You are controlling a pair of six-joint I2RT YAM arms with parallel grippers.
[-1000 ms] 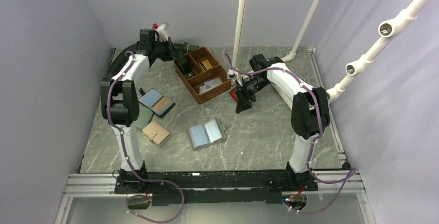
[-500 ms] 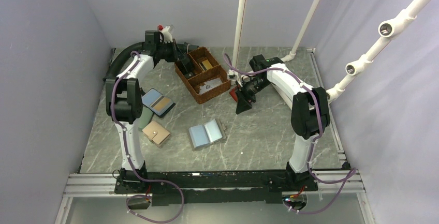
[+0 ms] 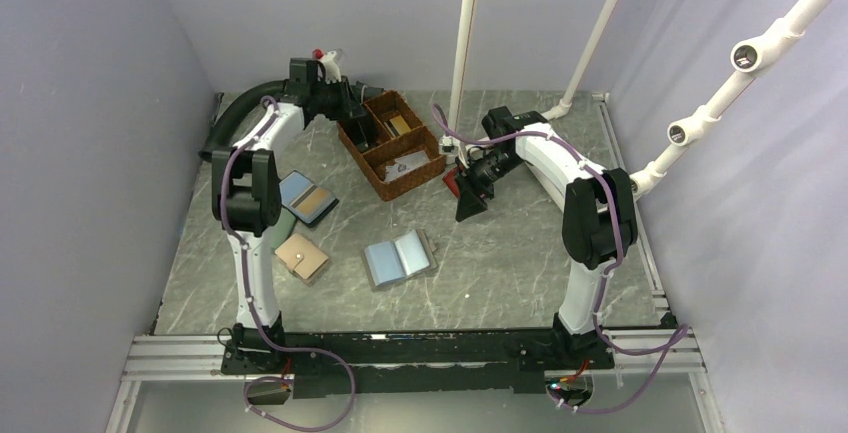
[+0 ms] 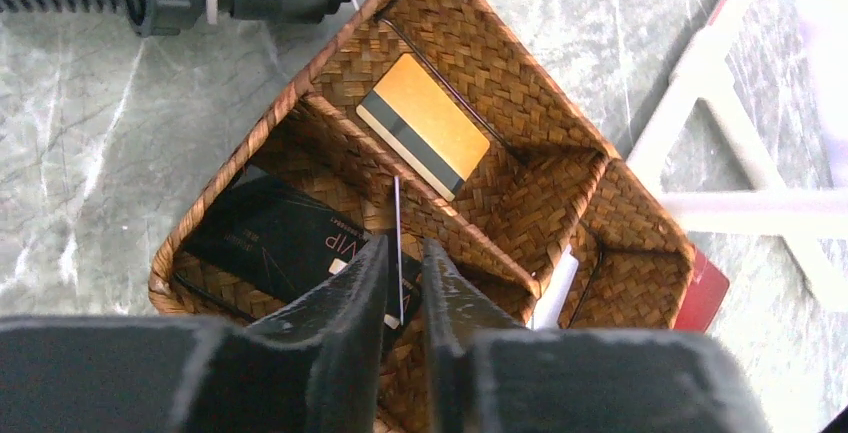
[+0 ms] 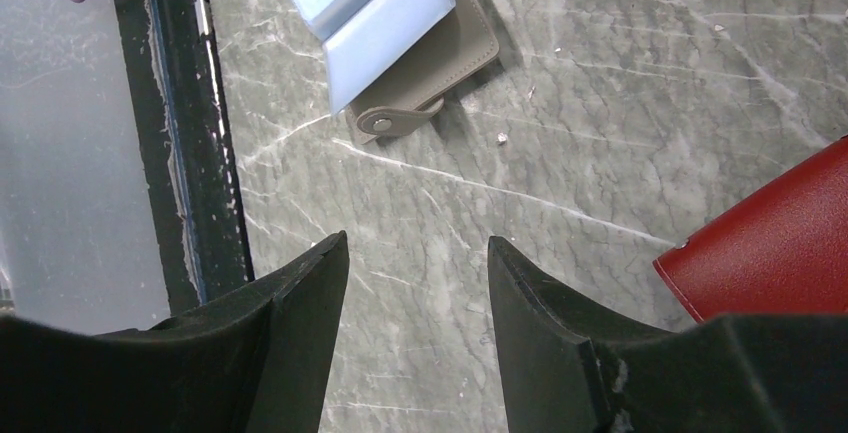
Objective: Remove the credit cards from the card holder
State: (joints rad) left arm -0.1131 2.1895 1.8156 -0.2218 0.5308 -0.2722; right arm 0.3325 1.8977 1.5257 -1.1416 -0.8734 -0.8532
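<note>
Two arms are working over the grey marbled desk (image 3: 500, 273). The left arm (image 3: 250, 168) is reaching to the back, its jaws hanging over one wicker basket (image 4: 530, 103) with three compartments. One thin pale credit card (image 4: 397, 213) is standing edge-on between the left jaws, over the compartment that is holding a black card (image 4: 270, 243) and close to its dividing wall. The jaws are sitting only a sliver apart, with a gap showing on the card's right side, and I cannot tell whether they are pinching it or letting it go.

Three cards are lying in the basket, one to each compartment: the black one, a gold card (image 4: 425, 123) with a dark stripe in the far compartment, and a pale card (image 4: 556, 288) in the third, showing its broad face.

The right arm (image 3: 590, 213) is bending low to the right of the basket. Its jaws are spread wide and released, gripping nothing, and pointing down at bare desk. One red wallet (image 5: 770, 243) is lying just beside them.

The one card holder (image 3: 400, 258) is lying open near the middle of the desk, light-blue inside facing up and its taupe tab sticking out at one side — well apart from both pairs of jaws. Three more wallets are lying to its left: a blue wallet (image 3: 305, 198) with a tan panel, a green one partly under it, and a closed tan wallet (image 3: 302, 256) nearer the front. That is making five wallets in all.
</note>
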